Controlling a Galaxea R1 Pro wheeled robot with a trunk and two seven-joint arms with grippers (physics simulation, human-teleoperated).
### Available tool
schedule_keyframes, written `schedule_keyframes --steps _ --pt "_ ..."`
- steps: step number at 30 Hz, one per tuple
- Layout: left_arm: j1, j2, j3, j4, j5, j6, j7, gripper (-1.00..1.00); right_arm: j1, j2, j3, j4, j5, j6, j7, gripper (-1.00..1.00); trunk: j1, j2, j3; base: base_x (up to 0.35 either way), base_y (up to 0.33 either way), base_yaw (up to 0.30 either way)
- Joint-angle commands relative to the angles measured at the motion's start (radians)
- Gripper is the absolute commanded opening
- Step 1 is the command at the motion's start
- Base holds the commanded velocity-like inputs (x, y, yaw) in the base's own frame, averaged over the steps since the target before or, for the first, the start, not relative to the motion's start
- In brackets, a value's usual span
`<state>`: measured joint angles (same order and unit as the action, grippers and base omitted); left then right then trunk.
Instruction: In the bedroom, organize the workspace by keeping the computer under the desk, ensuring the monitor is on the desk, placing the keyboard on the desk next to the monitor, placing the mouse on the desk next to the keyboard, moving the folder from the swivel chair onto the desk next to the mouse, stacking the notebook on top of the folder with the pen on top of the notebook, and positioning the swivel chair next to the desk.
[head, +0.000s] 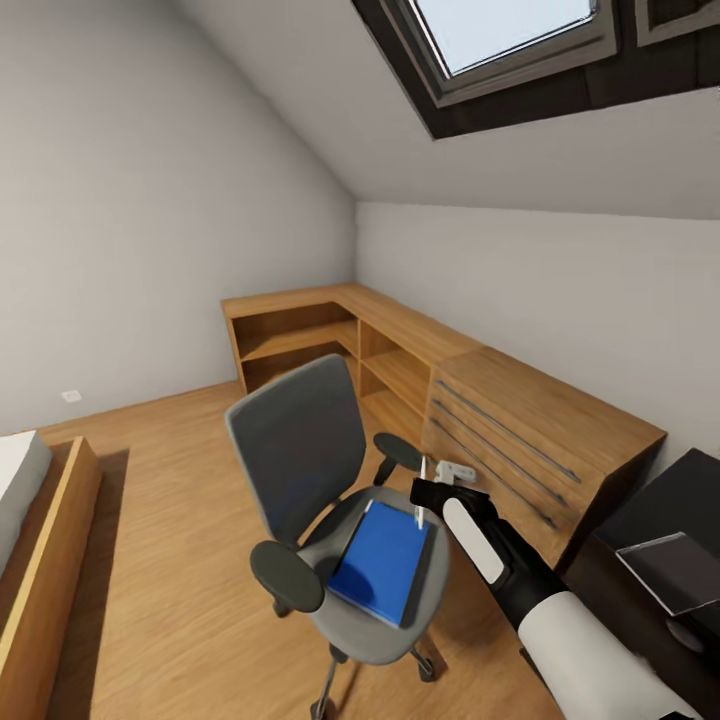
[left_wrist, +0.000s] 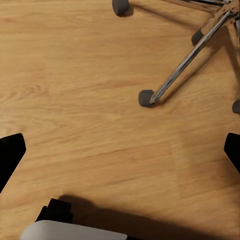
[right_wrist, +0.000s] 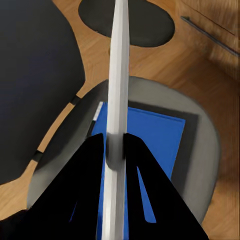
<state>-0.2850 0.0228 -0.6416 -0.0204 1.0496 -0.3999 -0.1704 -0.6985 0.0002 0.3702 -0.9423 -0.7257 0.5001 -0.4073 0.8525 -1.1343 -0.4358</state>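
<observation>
Holding a slim white pen clamped in the right end effector above the folder on the swivel chair; next, likely carry it deskward.

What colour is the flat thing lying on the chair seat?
The folder on the swivel chair is bright blue, clearest in the head view.

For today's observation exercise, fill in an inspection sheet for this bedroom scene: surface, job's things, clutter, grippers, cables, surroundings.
Surface: glossy black desk at the right edge; a clear flat item lies on it, identity unclear.
Job's things: blue folder flat on the swivel chair seat.
Clutter: nothing seen.
Grippers: right gripper shut on a slim white pen above the folder; left gripper open over bare floor.
Cables: nothing seen.
Surroundings: wooden chest, corner shelving, skylight, bed frame.
</observation>
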Motion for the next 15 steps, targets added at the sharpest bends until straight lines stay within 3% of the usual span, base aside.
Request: schedule_keyframes --steps 1,10,15 --pt "0.000 0.000 -0.006 0.000 0.011 -0.002 -0.006 1.00 -0.001 0.000 0.002 -0.001 -0.010 0.000 -0.009 -1.00 0.000 -0.001 -0.001 -0.011 0.000 -0.166" --pt "0.000 0.000 -0.006 0.000 0.010 -0.002 -0.006 1.00 -0.001 -0.002 -0.005 -0.002 -0.009 -0.003 -0.009 -1.00 0.000 -0.001 -0.001 -0.003 0.000 -0.233" --pt "0.000 0.000 -0.006 0.000 0.010 -0.001 -0.006 1.00 -0.001 -0.006 -0.040 -0.003 -0.009 -0.003 -0.010 -1.00 0.000 -0.001 -0.001 0.000 0.000 -0.258"
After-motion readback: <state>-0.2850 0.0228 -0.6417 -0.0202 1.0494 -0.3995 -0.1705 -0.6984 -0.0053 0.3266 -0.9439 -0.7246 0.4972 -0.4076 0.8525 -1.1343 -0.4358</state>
